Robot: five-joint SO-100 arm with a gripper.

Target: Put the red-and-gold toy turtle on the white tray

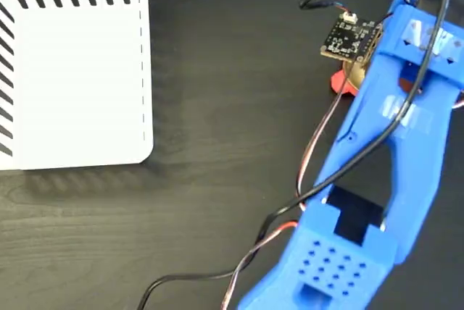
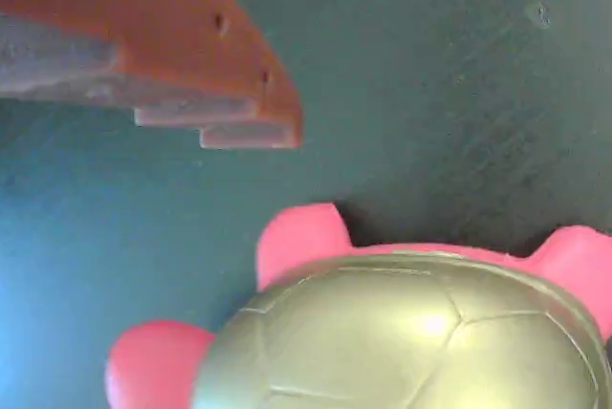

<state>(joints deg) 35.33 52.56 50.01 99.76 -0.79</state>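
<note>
Your hand (image 1: 355, 71) hangs low over the turtle (image 2: 402, 333) at the upper right of the fixed view, and the wrist view shows one orange finger (image 2: 191, 65) clear above the gold shell with bare tabletop (image 1: 232, 179) between them. The other finger is out of frame, so you cannot tell how wide the hand stands; nothing shows it gripping the toy. In the fixed view only a sliver of the turtle's red edge (image 1: 341, 82) peeks out beside the small circuit board (image 1: 350, 38) on the blue arm (image 1: 384, 151), with the rest hidden under the arm. The turtle sits on the dark tabletop, well apart from the tray (image 1: 80, 71), which lies at the upper left with its striped edges along the top and left side. You look to be in the approach step, just before the grasp; the carry and the set-down are not yet begun. Next you likely need to lower until the fingers straddle the shell, then close. The dome looks smooth and shiny, so a high pinch may slip off it; aim low, near the red feet.
</note>
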